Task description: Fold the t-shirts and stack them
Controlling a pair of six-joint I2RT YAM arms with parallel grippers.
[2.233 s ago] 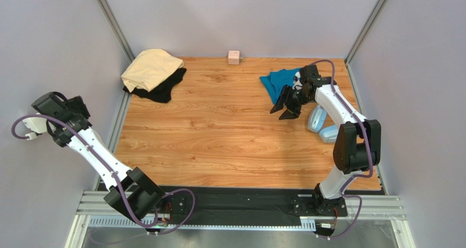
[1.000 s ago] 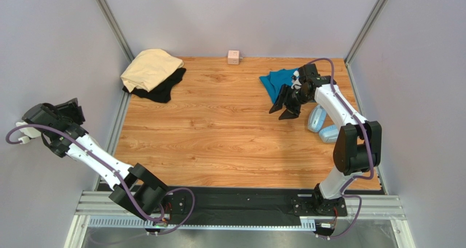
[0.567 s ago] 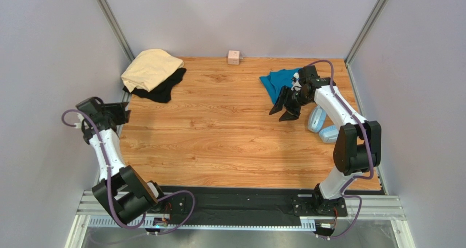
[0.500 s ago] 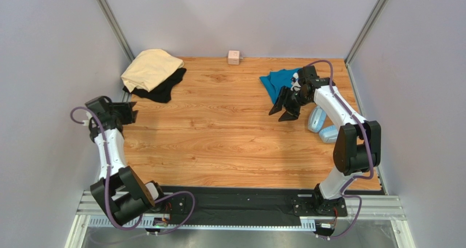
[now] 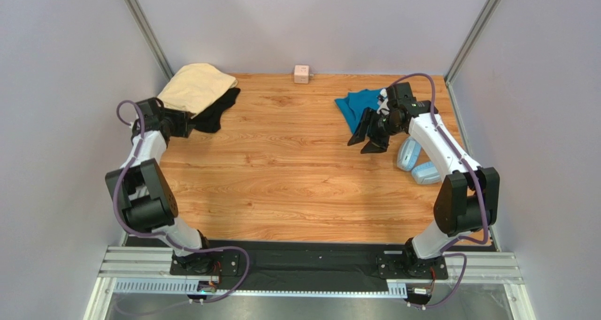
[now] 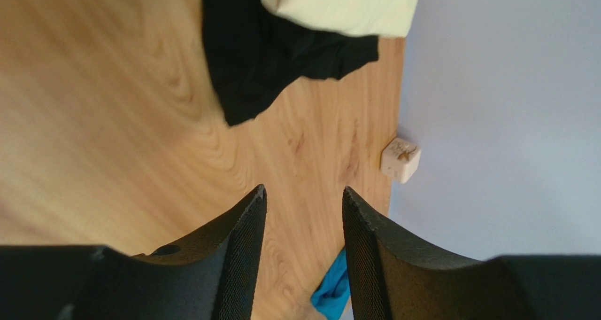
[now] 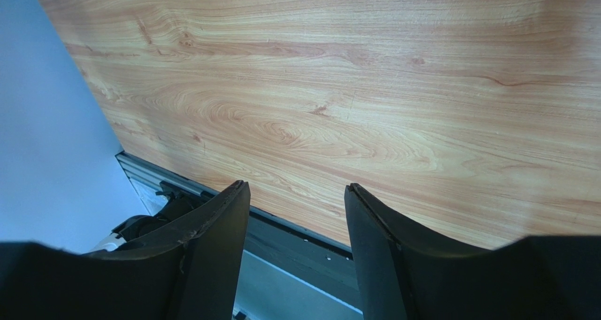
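A pale cream-yellow t-shirt (image 5: 194, 87) lies bunched at the far left corner, partly on top of a black t-shirt (image 5: 217, 111). My left gripper (image 5: 188, 127) hangs just left of the black shirt's near edge, open and empty. In the left wrist view the black shirt (image 6: 268, 59) and the cream shirt (image 6: 345, 6) lie ahead of the left gripper (image 6: 302, 197). A teal blue t-shirt (image 5: 356, 105) is crumpled at the far right. My right gripper (image 5: 360, 145) hovers over its near edge, open, with only bare wood between the fingers (image 7: 219, 235).
Light-blue headphones (image 5: 416, 163) lie by the right wall, beside my right arm. A small pink cube (image 5: 302, 73) sits against the back wall, also seen as the cube (image 6: 400, 158) in the left wrist view. The wooden table (image 5: 282, 172) ends at a black rail in front.
My left arm has swung in from beyond the table's left edge up to the black shirt, its jaws widening slightly. The right arm has stayed almost still.
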